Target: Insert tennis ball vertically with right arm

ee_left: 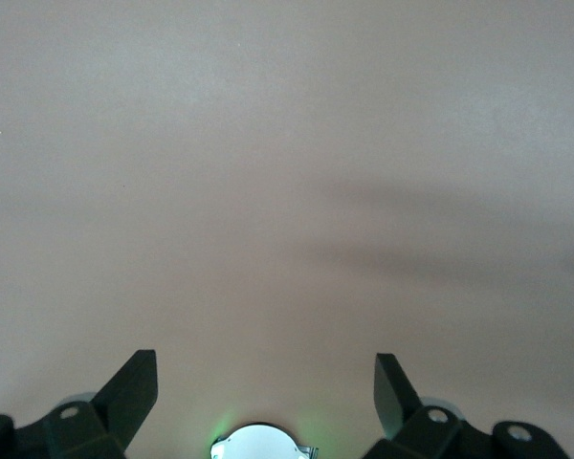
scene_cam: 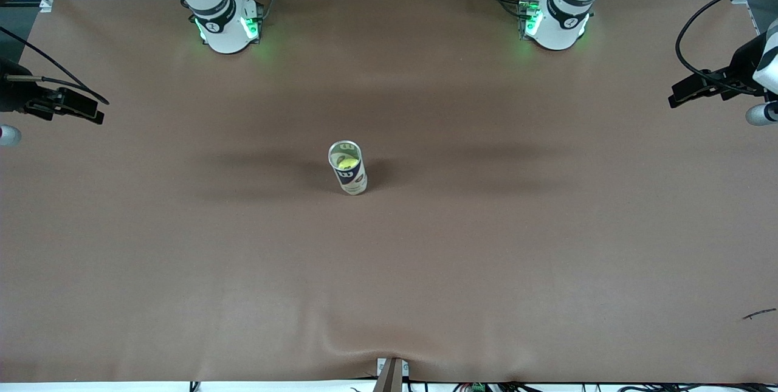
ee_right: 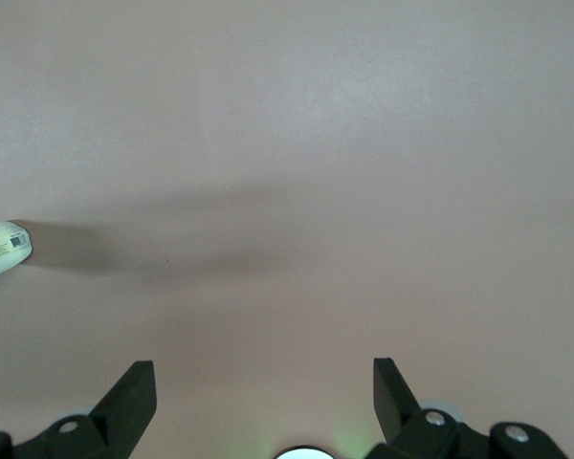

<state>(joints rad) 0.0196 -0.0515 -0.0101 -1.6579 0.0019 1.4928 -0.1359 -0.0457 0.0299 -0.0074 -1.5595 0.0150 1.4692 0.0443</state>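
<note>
- Front: can [scene_cam: 347, 167] upright mid-bench [scene_cam: 486, 246], long axis vertical, mouth up, tennis ball [scene_cam: 347, 163] inside. Both arms wait at the bench ends.
- Left wrist: left tool [ee_left: 266, 387] spread, over bare bench.
- Right wrist: right tool [ee_right: 265, 387] spread, empty; can's base [ee_right: 2, 251] at frame edge.

Right gripper [ee_right: 265, 397]: black fingers spread wide, empty, over bare brown table [ee_right: 344, 143]. Pale can [ee_right: 0, 251] at frame edge.
</note>
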